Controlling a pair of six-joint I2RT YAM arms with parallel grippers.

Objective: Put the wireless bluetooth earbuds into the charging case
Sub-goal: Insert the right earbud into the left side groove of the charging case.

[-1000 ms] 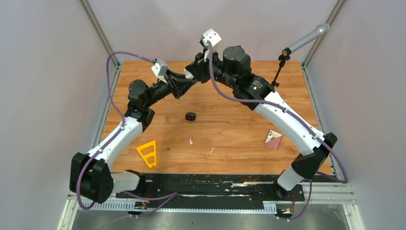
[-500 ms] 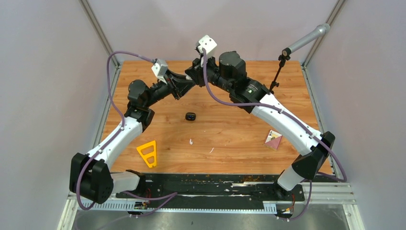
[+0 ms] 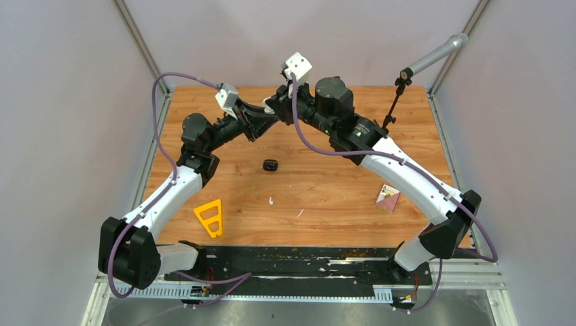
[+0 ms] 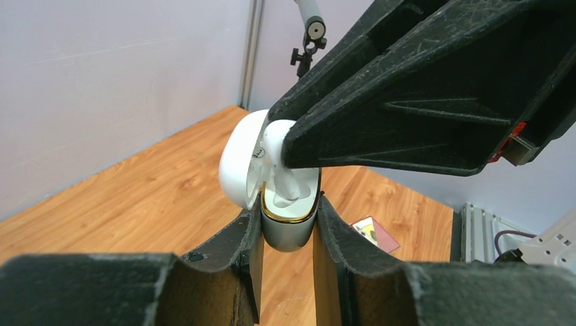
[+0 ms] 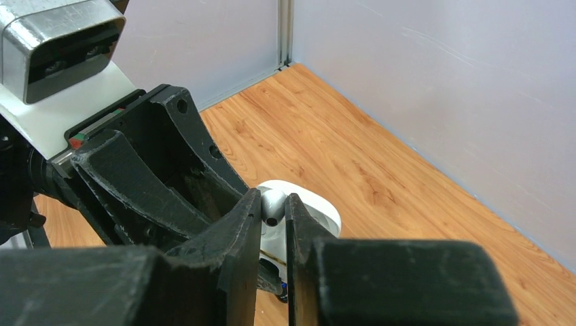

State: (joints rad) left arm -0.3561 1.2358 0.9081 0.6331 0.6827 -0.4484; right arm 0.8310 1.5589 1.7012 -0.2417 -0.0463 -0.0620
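My left gripper (image 4: 287, 204) is shut on the grey-white base of a white charging case (image 4: 290, 234), held above the far middle of the table with its lid (image 4: 239, 166) swung open to the left. My right gripper (image 5: 274, 202) is shut on a white earbud (image 5: 274, 205), which sits at the case's open mouth; the earbud (image 4: 277, 144) touches the inside of the case. In the top view the two grippers meet tip to tip, left (image 3: 261, 121) and right (image 3: 280, 109). A second tiny white earbud (image 3: 271, 201) lies on the wood.
A small black case (image 3: 270, 165) lies mid-table. A thin white sliver (image 3: 299, 212) lies nearer the front. A yellow triangular piece (image 3: 210, 217) sits front left and a small card (image 3: 388, 197) at the right. A microphone stand (image 3: 399, 85) rises at the back right.
The right arm's wrist and elbow shifted slightly left, then back a little, with the earbud staying at the case. The left arm has not moved. Both grips are unchanged.
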